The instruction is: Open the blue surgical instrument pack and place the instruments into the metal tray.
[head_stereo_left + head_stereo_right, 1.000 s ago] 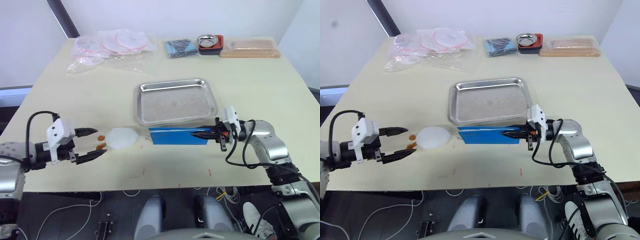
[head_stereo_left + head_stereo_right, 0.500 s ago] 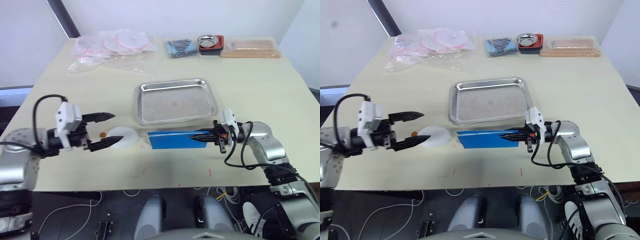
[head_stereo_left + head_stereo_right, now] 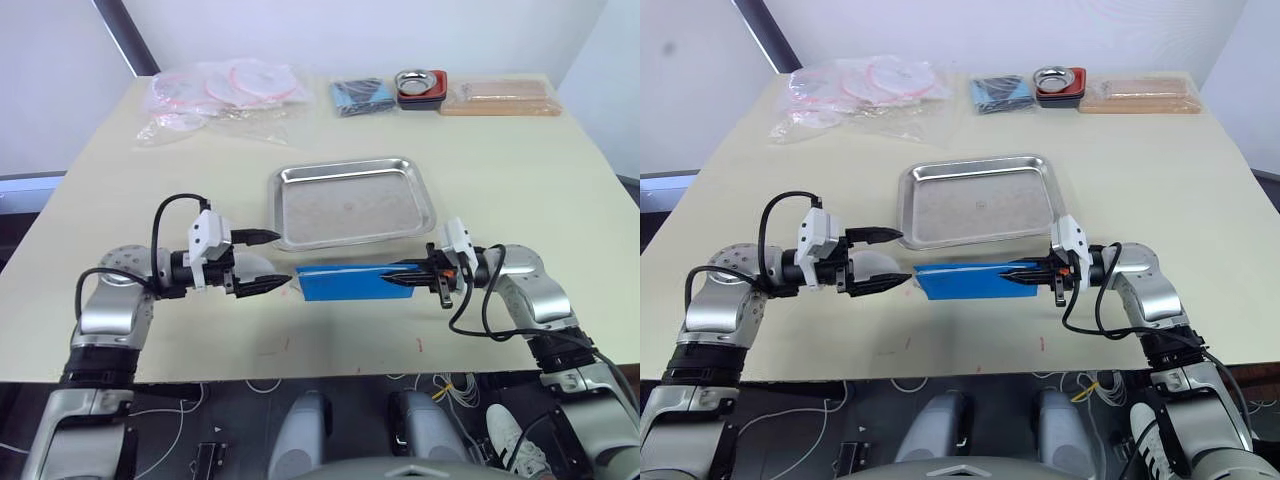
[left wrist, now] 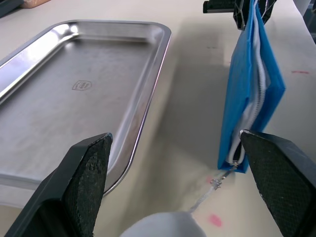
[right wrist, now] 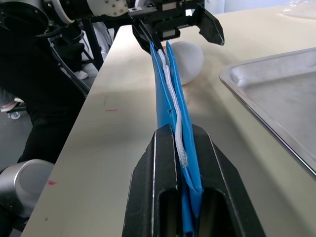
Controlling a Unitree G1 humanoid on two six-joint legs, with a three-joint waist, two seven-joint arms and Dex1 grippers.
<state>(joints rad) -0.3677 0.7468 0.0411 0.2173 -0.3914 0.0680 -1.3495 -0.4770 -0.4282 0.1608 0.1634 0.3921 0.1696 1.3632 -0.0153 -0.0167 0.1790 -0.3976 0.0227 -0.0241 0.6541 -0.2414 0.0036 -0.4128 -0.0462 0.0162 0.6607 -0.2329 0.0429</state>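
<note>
The right pincer is clenched on one end of the blue surgical instrument pack, holding it on edge above the worktop with its white zipper uppermost. Facing it from the pack's far end, the left pincer is spread wide and released, its fingertips just short of that end and not touching it. A white round pad lies under the left pincer. The metal tray sits just beyond the pack, on the far side of both pincers.
</note>
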